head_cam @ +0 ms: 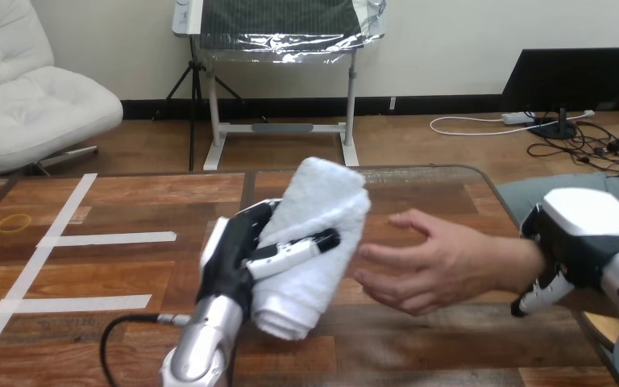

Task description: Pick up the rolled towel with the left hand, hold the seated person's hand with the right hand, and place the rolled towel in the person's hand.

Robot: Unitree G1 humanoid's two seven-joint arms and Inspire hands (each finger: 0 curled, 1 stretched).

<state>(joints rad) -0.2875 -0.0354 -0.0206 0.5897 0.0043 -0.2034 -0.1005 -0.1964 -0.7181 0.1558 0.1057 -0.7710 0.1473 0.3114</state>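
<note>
Counting was done first: one rolled towel [334, 214], two robot hands, one person's hand [435, 266], one yellow ring [14, 222] and three strips of white tape [105, 239] are seen on or over one wooden table [451, 347].

The rolled towel is held clear of the table, tilted, with its upper end leaning right. It is gripped by the left hand [230, 262], which lies against the towel's left side; the palm is pressed to the roll and a finger is wrapped across its front face.

Just right of the towel, the person's hand is held open with the palm turned toward the roll. A narrow gap is noted between the fingertips and the towel, and no contact is seen.

Further right of the towel, the right hand [584, 226] is closed about the person's wrist [524, 262]. Its white back lies over the wrist and its fingers [542, 292] are curled beneath it.

Well left of the towel, the tape strips and the yellow ring lie flat on the table.
</note>
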